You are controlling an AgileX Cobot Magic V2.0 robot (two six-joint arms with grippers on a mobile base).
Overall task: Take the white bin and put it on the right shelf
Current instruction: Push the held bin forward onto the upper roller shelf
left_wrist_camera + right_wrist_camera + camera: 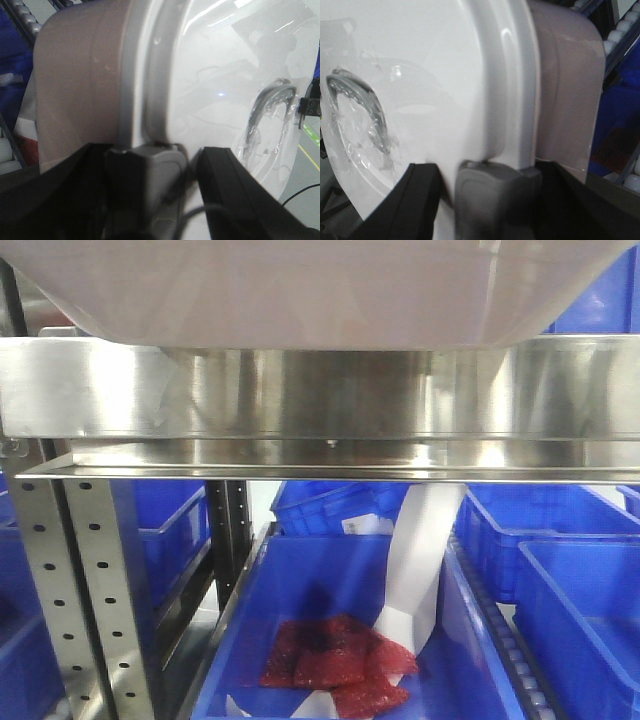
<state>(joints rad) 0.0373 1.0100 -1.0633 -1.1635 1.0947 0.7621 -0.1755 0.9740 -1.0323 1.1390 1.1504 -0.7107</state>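
Observation:
The white bin [300, 290] hangs across the top of the front view, its pinkish underside just above the wide shiny front rail of the right shelf [320, 390]. In the left wrist view the bin's side [80, 90] and glossy lid [215, 90] with its clear handle [272, 115] fill the frame. My left gripper [155, 182] is shut on the lid rim at a grey clasp [165, 160]. The right wrist view has the lid [430, 75] and the tub wall [565, 85]. My right gripper [495, 197] is shut on the opposite rim, around another grey clasp [495, 182].
Perforated steel posts [90, 590] stand at the lower left under the rail. Below it a blue bin [300, 570] holds red mesh bags [335, 660] and a white paper strip [420, 560]. More blue bins [580, 600] stand alongside. Conveyor rollers [620, 30] run beside the bin.

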